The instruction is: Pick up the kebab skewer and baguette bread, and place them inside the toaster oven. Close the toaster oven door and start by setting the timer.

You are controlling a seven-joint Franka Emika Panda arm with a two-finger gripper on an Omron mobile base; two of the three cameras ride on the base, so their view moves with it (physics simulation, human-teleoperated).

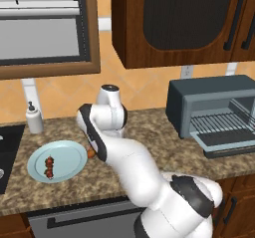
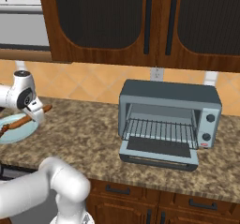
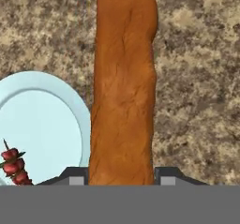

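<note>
The long orange-brown baguette bread (image 3: 123, 87) runs straight up the hand view, and my gripper (image 3: 121, 176) is shut on its near end, one fingertip on each side. From the right base view the loaf (image 2: 18, 121) slants over the light blue plate (image 2: 16, 133) beside my gripper (image 2: 35, 114). One end of the bread (image 1: 90, 153) pokes out from behind the arm. The kebab skewer (image 1: 49, 167) lies on the plate (image 1: 67, 155); it also sits low left in the hand view (image 3: 13, 164). The toaster oven (image 2: 168, 101) stands to the right with its door (image 2: 159, 152) folded down and its rack bare.
A white soap bottle (image 1: 34, 117) stands behind the plate, next to the dark sink (image 1: 7, 150) at the far left. Dark wooden cabinets (image 2: 140, 21) hang over the counter. Two knobs (image 2: 209, 127) sit on the oven's right side.
</note>
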